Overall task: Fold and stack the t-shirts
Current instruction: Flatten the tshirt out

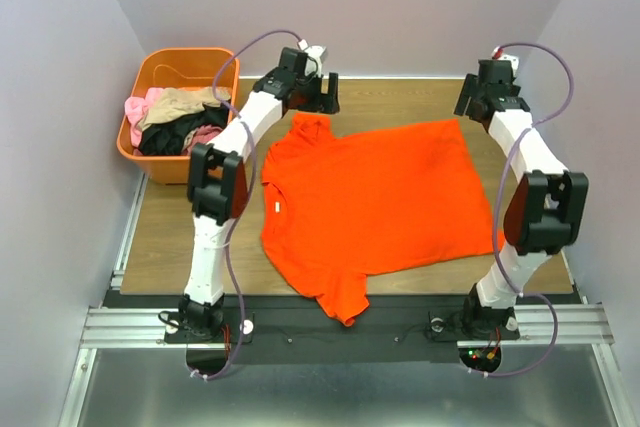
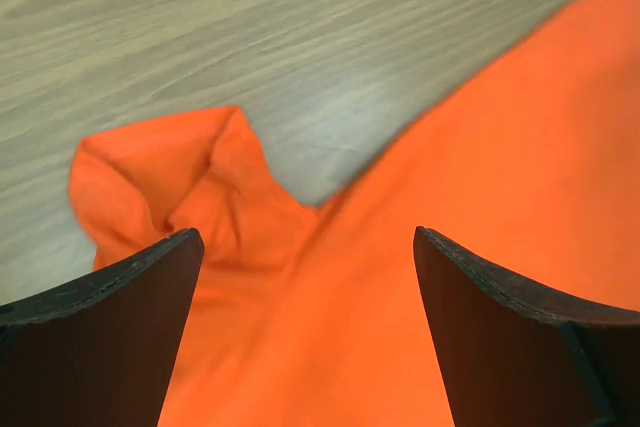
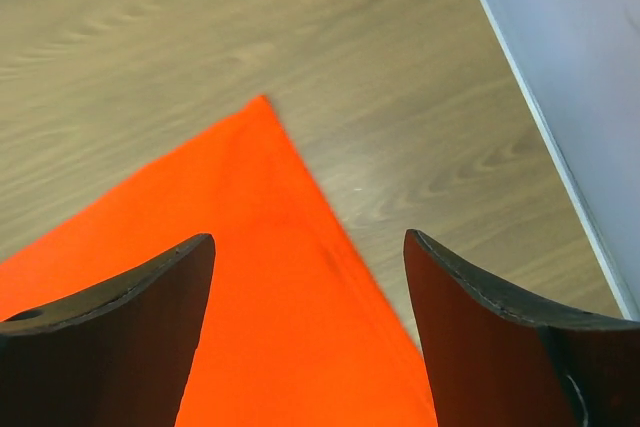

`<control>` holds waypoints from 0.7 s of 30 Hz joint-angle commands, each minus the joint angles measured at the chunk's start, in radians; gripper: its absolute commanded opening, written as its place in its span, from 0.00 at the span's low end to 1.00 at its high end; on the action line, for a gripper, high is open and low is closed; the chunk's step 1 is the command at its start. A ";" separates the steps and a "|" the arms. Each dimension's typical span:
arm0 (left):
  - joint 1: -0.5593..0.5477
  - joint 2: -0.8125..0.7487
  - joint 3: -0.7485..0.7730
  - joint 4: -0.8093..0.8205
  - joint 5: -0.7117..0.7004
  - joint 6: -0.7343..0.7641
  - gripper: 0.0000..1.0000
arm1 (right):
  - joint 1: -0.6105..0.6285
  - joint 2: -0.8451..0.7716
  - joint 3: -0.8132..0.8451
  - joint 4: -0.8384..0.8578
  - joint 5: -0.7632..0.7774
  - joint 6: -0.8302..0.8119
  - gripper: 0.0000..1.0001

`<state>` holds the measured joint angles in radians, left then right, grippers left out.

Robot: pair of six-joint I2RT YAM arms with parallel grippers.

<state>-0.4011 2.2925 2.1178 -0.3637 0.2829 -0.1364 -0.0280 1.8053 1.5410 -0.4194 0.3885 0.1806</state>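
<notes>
A bright orange-red t-shirt (image 1: 380, 197) lies spread flat on the wooden table, collar to the left and one sleeve hanging toward the near edge. My left gripper (image 1: 318, 102) is open just above the shirt's far sleeve, which is bunched up. In the left wrist view the gripper (image 2: 305, 239) straddles orange cloth (image 2: 330, 327), with the crumpled sleeve (image 2: 165, 182) ahead of it. My right gripper (image 1: 476, 102) is open over the far right hem corner. In the right wrist view the gripper (image 3: 308, 237) stands above that pointed corner (image 3: 265, 197). Neither holds anything.
An orange plastic tub (image 1: 160, 67) at the far left holds pink (image 1: 136, 109), tan (image 1: 180, 104) and black (image 1: 175, 135) garments. Purple walls close in on the back and both sides; the right wall (image 3: 580, 67) runs close beside the right gripper.
</notes>
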 commanded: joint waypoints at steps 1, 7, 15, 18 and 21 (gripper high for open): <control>-0.036 -0.376 -0.161 0.074 -0.034 -0.011 0.99 | 0.011 -0.168 -0.079 0.074 -0.164 0.005 0.82; -0.047 -0.478 -0.450 0.051 -0.108 -0.126 0.99 | 0.011 -0.251 -0.257 0.073 -0.376 0.025 0.82; -0.047 -0.429 -0.528 0.071 -0.044 -0.210 0.98 | 0.011 -0.189 -0.292 0.073 -0.573 0.028 0.82; -0.045 -0.390 -0.530 0.062 -0.030 -0.223 0.99 | 0.011 -0.143 -0.286 0.073 -0.586 0.022 0.82; -0.045 -0.346 -0.527 0.052 -0.014 -0.230 0.99 | 0.011 -0.087 -0.280 0.074 -0.583 0.020 0.82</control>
<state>-0.4480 1.9724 1.5776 -0.3279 0.2352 -0.3412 -0.0185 1.6703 1.2407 -0.3725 -0.1513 0.2028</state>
